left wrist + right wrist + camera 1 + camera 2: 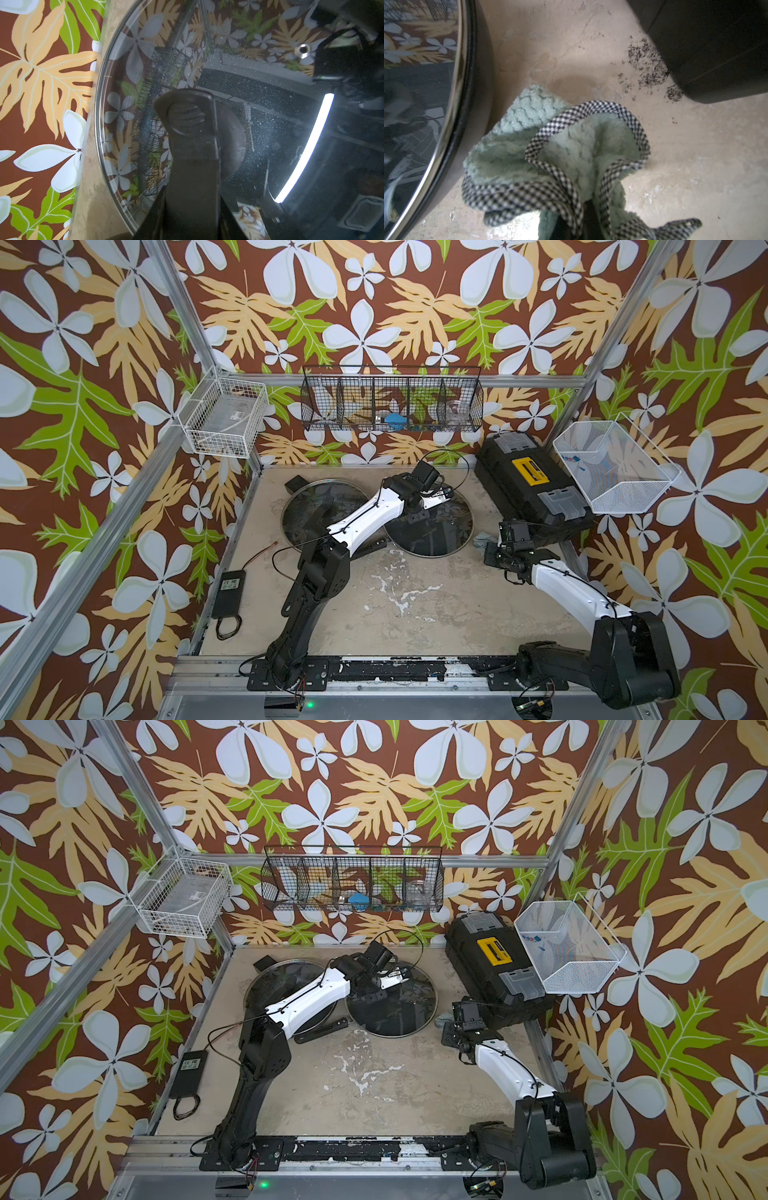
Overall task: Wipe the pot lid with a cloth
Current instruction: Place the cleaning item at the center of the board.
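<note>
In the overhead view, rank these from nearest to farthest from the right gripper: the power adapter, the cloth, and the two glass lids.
1. cloth: bunched in the right gripper itself.
2. right-hand lid: just to the gripper's left.
3. left-hand lid: farther left, toward the back.
4. power adapter: at the far left edge.

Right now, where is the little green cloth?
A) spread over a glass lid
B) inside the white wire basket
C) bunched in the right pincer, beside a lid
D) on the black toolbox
C: the right wrist view shows the cloth bunched in the right pincer, next to the lid, not on it.
</note>
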`<action>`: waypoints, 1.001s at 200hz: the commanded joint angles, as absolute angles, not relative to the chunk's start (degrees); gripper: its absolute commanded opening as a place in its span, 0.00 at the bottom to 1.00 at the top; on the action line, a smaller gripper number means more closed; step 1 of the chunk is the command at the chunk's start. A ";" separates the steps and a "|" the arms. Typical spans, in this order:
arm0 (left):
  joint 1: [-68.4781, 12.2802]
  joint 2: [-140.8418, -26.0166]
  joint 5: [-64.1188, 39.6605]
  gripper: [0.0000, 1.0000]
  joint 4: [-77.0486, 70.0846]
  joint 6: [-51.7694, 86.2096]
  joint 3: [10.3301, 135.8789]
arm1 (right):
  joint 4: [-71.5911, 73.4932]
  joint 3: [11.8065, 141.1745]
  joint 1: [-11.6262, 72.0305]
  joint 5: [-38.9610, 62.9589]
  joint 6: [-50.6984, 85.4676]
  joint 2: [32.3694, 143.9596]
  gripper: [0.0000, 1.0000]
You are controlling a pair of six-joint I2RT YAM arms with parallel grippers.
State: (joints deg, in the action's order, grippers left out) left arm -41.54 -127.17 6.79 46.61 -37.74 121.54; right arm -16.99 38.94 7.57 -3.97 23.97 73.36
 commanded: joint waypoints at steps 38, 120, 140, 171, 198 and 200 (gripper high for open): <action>-41.52 -126.27 6.16 0.00 46.95 -39.13 121.55 | -14.27 37.77 7.57 -5.49 25.03 75.85 0.00; -41.56 -126.02 6.24 0.07 47.94 -40.35 120.59 | -14.79 38.74 7.62 -6.82 24.53 78.27 0.53; -41.57 -125.89 6.45 0.15 47.95 -39.91 120.65 | -15.92 39.24 7.56 -7.99 24.08 75.64 0.63; -41.53 -125.61 6.62 0.24 48.55 -39.29 120.59 | -17.80 41.03 7.56 -9.29 23.00 72.61 0.69; -41.53 -125.27 6.46 0.28 49.11 -39.11 120.49 | -18.96 42.85 7.60 -10.71 21.85 71.75 0.69; -41.52 -125.27 6.38 0.29 49.21 -39.11 120.50 | -19.02 42.97 7.57 -10.79 21.81 71.73 0.69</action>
